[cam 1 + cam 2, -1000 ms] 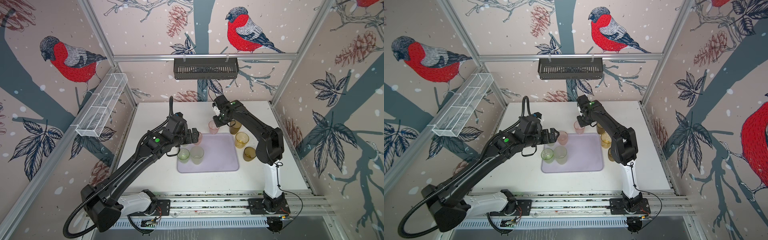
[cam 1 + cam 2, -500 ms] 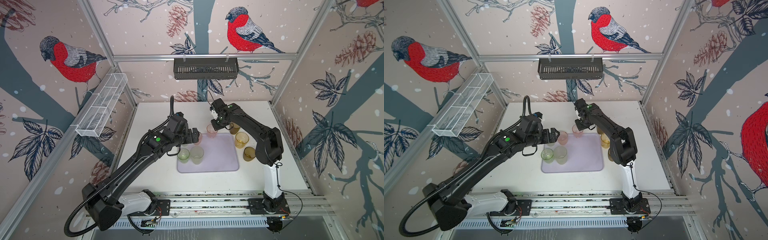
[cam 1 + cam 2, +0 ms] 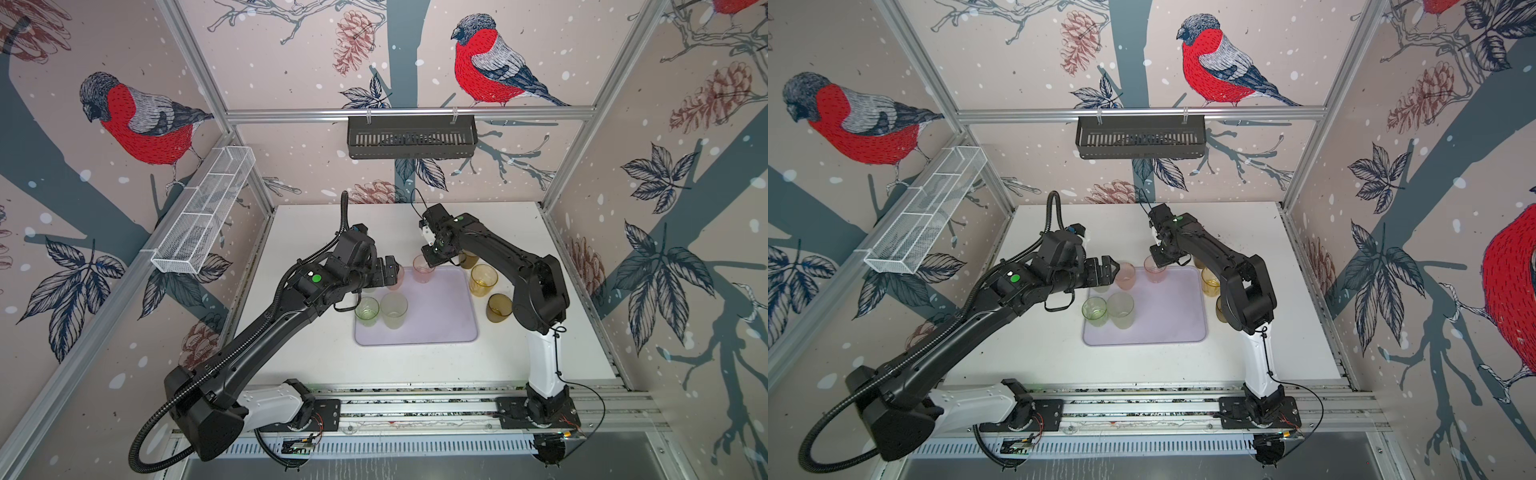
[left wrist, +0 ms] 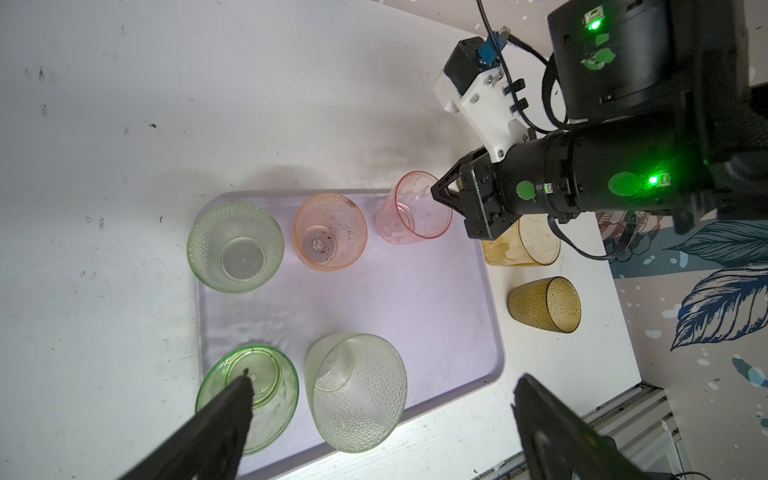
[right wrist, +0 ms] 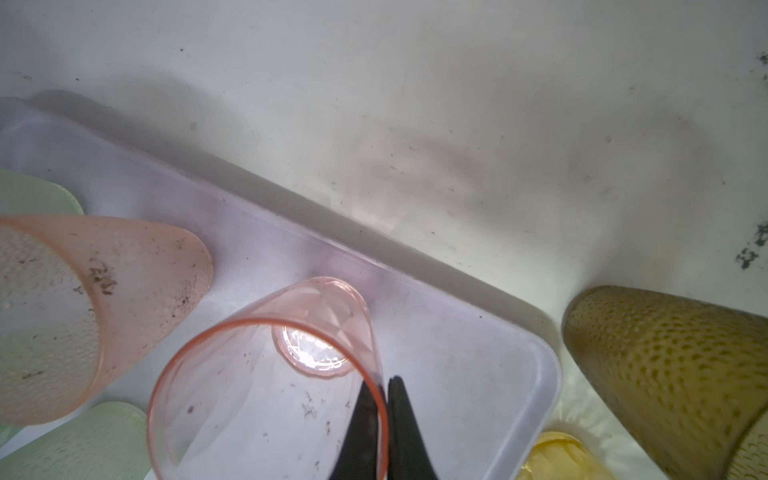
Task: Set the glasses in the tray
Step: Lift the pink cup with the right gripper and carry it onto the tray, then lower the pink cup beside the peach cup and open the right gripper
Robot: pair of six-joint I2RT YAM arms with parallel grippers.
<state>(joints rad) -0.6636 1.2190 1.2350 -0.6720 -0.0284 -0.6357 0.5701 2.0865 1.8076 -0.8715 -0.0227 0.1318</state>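
As we go near to far, tray: flat pale lavender plastic, rounded corners, low rim, on scuffed white table.
near row in tray: clear green glass, smooth wall; beside it frosted glass, taller, pebbled, pale green.
left gripper: black fingers spread wide, nothing in them, raised by the tray's left end.
right of tray, on table: near amber glass, dark, dimpled; yellow glass, smooth, just beside the rim.
far row in tray: dimpled green glass; dimpled pink glass, dark specks inside.
right gripper: clamped on the wall of smooth pink glass, one finger inside, one outside; glass at middle of tray's far edge, we cannot tell if its base touches.
far amber glass: dimpled, on table past tray's far right corner.
marks: green round stickers on right arm.
walls: black basket, slotted, at back; wire basket, white mesh, at left.
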